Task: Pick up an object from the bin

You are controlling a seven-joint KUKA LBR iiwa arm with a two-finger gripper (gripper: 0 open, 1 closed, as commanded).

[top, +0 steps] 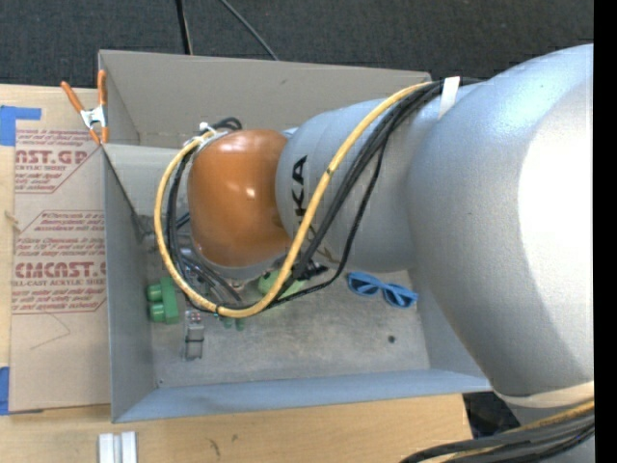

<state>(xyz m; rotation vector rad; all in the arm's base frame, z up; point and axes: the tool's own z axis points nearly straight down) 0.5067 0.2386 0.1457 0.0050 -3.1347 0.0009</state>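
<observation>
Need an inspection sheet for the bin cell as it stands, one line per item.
surface: grey metal bin, floor bare at the front with a few dark specks
job's things: green blocky piece by the left wall; blue sunglasses right of centre; small grey piece front left; green bits partly under the arm
clutter: nothing seen
grippers: hand low in the bin's left part, below the orange wrist cover, beside the green blocky piece
cables: yellow and black cables loop round the cover and run back along the arm
surroundings: dark floor behind the bin, with a black lead across it
</observation>
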